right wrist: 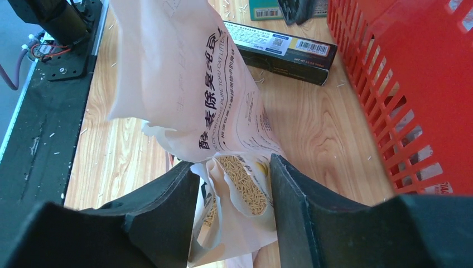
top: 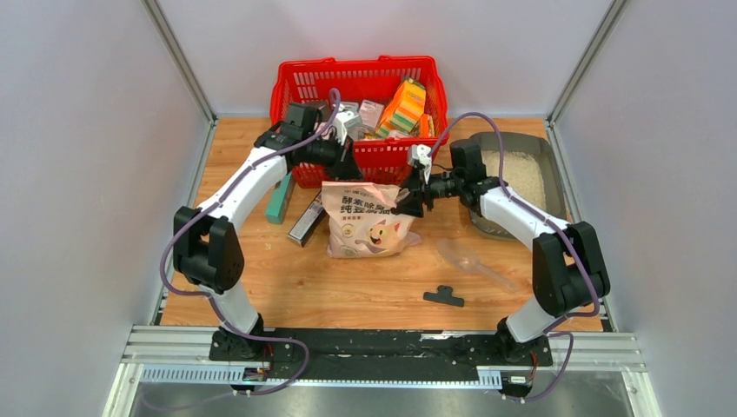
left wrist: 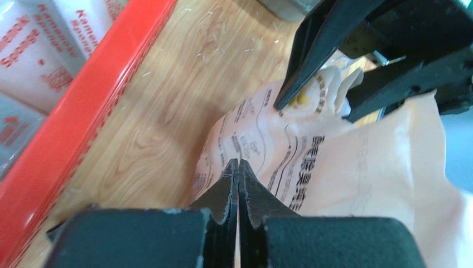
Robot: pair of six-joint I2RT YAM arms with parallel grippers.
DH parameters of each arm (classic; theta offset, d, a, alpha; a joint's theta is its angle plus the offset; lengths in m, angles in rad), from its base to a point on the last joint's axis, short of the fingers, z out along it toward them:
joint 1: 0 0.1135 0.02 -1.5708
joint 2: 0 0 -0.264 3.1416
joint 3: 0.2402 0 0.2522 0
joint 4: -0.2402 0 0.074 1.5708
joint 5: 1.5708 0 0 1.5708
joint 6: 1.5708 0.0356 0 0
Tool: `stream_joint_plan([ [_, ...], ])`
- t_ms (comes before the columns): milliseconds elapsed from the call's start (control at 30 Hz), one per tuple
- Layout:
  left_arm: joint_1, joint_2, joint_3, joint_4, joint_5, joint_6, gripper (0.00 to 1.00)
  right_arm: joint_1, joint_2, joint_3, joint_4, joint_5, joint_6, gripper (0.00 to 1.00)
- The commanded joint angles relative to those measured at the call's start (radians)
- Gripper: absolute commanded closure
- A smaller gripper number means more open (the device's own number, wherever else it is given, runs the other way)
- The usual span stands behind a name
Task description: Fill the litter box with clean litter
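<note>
The grey-brown litter box [top: 551, 165] sits at the back right with pale clean litter [top: 521, 178] in it. The pinkish-cream cat-print bag [top: 365, 221] stands at the table's middle. My left gripper [top: 348, 171] is at the bag's top left corner; in the left wrist view it [left wrist: 239, 162] is shut and empty, with the bag [left wrist: 357, 167] beyond the jaws. My right gripper [top: 407, 205] is at the bag's top right corner; in the right wrist view it [right wrist: 231, 164] is open, its jaws either side of the crumpled bag corner [right wrist: 234, 184].
A red mesh basket [top: 358, 74] with packaged goods stands behind the bag, close to both grippers. A dark box [top: 306, 219] and a teal item [top: 280, 198] lie left of the bag. A clear scoop [top: 469, 259] and a black clip [top: 444, 297] lie in front right.
</note>
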Motion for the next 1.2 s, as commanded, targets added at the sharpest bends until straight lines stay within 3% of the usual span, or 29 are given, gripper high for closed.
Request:
stream_joint_plan([
  [0, 0.056, -0.097, 0.017, -0.111, 0.01, 0.157, 0.99, -0.002, -0.013, -0.023, 0.178, -0.036, 0.166, 0.49],
  [100, 0.093, -0.138, -0.02, -0.145, 0.004, 0.196, 0.99, 0.0, -0.012, -0.074, 0.309, -0.011, 0.315, 0.5],
  [300, 0.156, -0.21, -0.084, -0.195, -0.001, 0.254, 0.97, 0.01, -0.015, -0.125, 0.373, 0.036, 0.381, 0.52],
  [400, 0.179, -0.255, -0.112, -0.232, -0.001, 0.283, 0.88, 0.01, -0.016, -0.125, 0.36, 0.055, 0.372, 0.53],
  [567, 0.227, -0.353, -0.184, -0.31, 0.016, 0.418, 0.6, 0.009, -0.025, -0.091, 0.291, 0.061, 0.366, 0.85],
  [700, 0.23, -0.394, -0.262, -0.33, 0.064, 0.518, 0.51, 0.009, -0.024, -0.053, 0.222, 0.064, 0.412, 0.93],
  [1000, 0.192, -0.434, -0.466, 0.042, 0.142, 0.353, 0.43, 0.01, -0.035, 0.0, 0.105, 0.074, 0.432, 0.99],
  [1167, 0.14, -0.414, -0.578, 0.447, 0.077, 0.052, 0.43, 0.012, -0.016, 0.02, 0.078, 0.078, 0.455, 0.99],
])
